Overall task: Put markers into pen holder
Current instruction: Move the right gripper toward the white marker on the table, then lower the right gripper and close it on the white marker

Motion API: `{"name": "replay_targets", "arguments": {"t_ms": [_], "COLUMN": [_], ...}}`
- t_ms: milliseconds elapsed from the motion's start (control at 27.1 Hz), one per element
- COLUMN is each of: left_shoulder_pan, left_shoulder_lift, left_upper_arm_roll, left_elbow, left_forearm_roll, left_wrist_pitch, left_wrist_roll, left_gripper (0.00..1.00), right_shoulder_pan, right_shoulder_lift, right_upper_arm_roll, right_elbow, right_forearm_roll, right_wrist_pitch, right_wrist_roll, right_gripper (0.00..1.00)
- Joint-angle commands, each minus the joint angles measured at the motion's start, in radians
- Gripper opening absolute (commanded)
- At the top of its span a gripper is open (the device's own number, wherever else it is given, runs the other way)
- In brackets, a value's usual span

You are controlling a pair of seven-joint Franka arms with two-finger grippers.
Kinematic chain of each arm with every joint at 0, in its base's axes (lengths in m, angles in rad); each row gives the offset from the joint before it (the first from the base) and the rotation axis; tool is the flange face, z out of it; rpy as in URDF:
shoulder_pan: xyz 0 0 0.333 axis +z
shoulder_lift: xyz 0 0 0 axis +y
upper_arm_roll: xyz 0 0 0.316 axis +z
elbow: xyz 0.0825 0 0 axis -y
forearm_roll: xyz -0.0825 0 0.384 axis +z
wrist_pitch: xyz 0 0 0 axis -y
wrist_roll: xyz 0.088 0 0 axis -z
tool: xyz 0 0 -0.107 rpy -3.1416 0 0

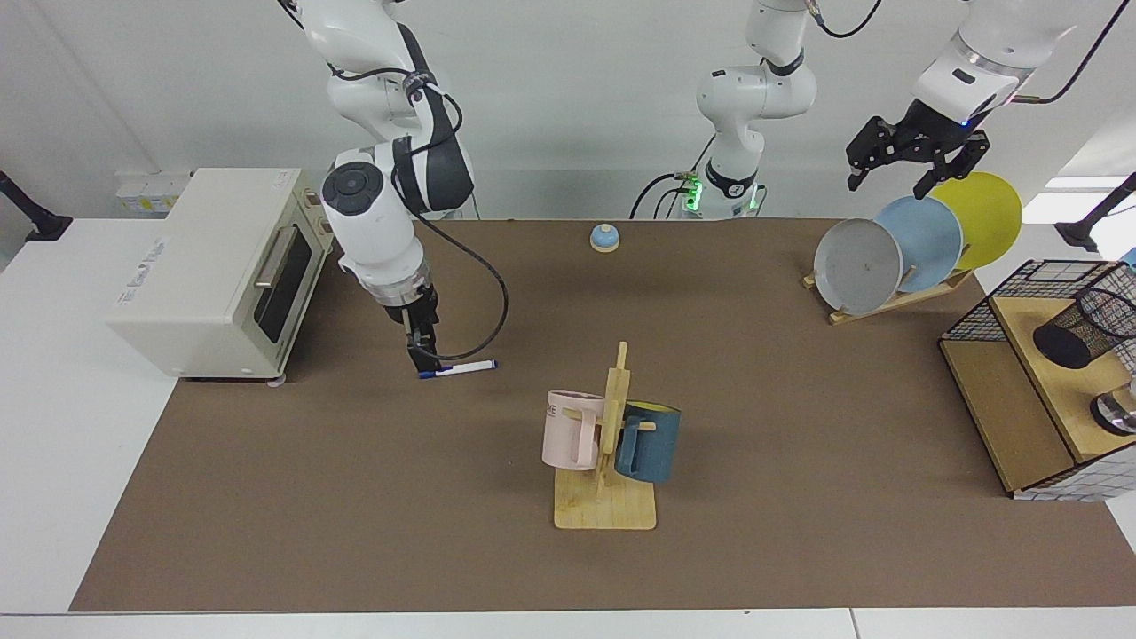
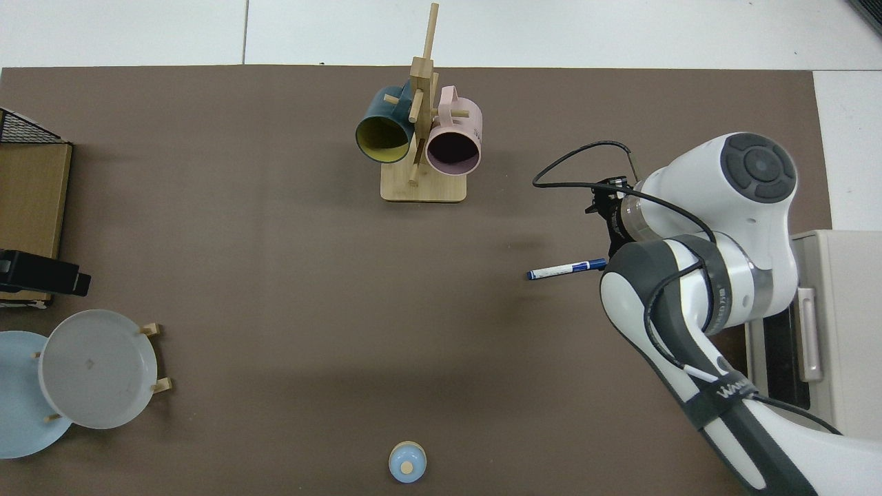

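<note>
The marker (image 1: 460,367), white with a blue cap, lies flat on the brown mat; it also shows in the top view (image 2: 561,269). My right gripper (image 1: 417,355) hangs point-down right at the marker's capped end, still some way above the mat. In the top view the arm's own body partly hides that gripper. The pen holder (image 1: 1084,327), a black mesh cup, leans on the wooden shelf at the far right edge. My left gripper (image 1: 889,177) waits high above the plate rack, open and holding nothing.
A mug tree (image 1: 609,444) with a pink and a blue mug stands mid-mat. A plate rack (image 1: 892,253) sits at the back right, a toaster oven (image 1: 222,266) at the left, a small blue bell (image 1: 604,238) at the back. A wire basket frame (image 1: 994,306) edges the shelf.
</note>
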Motion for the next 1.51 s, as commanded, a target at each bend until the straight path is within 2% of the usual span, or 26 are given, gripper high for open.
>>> {"name": "replay_targets", "arguments": {"t_ms": [0,258,517,886,997,1034,1181,1477], "left_shoulder_pan": [0.005,0.004,0.002,-0.002,-0.002,-0.002,-0.002,-0.002], "left_shoulder_lift": [-0.040,-0.040,-0.040,-0.045,-0.045,-0.045,-0.045,-0.045], "left_upper_arm_roll": [0.001,0.001,0.001,0.001,0.001,0.001,0.001,0.001], "left_elbow": [-0.046,-0.046,-0.048,-0.054,-0.054,-0.054,-0.056,-0.056], "left_forearm_roll": [-0.006,-0.006,-0.006,-0.006,-0.006,-0.006,-0.007,-0.007], "left_wrist_pitch": [0.000,0.003,0.000,-0.001,-0.001,0.000,0.000,-0.001], "left_wrist_roll": [-0.003,-0.006,-0.009,-0.009,-0.009,-0.009,-0.009,-0.009], "left_gripper": [1.00,1.00,1.00,1.00,1.00,1.00,1.00,1.00], "right_shoulder_pan": [-0.002,0.008,0.013,0.013,0.013,0.013,0.011,0.011], "right_shoulder_lift": [-0.005,0.027,0.036,0.051,0.051,0.051,0.056,0.067], "right_upper_arm_roll": [0.005,0.005,0.007,0.007,0.007,0.007,0.005,0.005], "right_elbow": [-0.089,-0.130,-0.213,-0.220,-0.226,-0.226,-0.226,-0.227], "right_forearm_roll": [0.019,0.025,0.025,0.025,0.025,0.025,0.025,0.025], "right_wrist_pitch": [0.109,0.173,0.290,0.313,0.315,0.315,0.318,0.334], "right_wrist_roll": [0.026,0.017,0.015,0.011,0.011,0.012,0.011,0.011], "right_gripper": [0.99,0.99,0.98,0.96,0.91,0.85,0.73,0.72]}}
